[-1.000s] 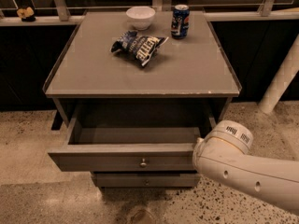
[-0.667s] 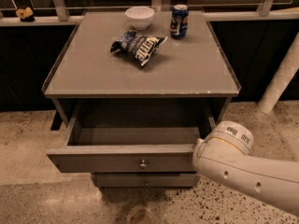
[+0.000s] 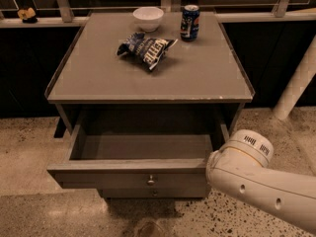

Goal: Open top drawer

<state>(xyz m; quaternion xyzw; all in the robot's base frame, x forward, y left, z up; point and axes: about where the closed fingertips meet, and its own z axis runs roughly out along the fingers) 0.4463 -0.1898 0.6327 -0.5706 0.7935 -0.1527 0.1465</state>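
The top drawer (image 3: 98, 176) of the grey cabinet stands pulled far out. Its empty grey box interior (image 3: 143, 146) shows, and a small round brass knob (image 3: 151, 180) sits at the centre of its front. My white arm (image 3: 252, 174) reaches in from the lower right, and its rounded end lies against the drawer's front right corner. The gripper itself does not show; it is out of view behind the arm.
On the cabinet top (image 3: 207, 78) lie a white bowl (image 3: 148, 18), a blue can (image 3: 190, 22) and a blue chip bag (image 3: 146, 48). A lower drawer front (image 3: 123, 193) sits under the open one. A white post (image 3: 298, 83) stands at the right, on speckled floor (image 3: 29, 147).
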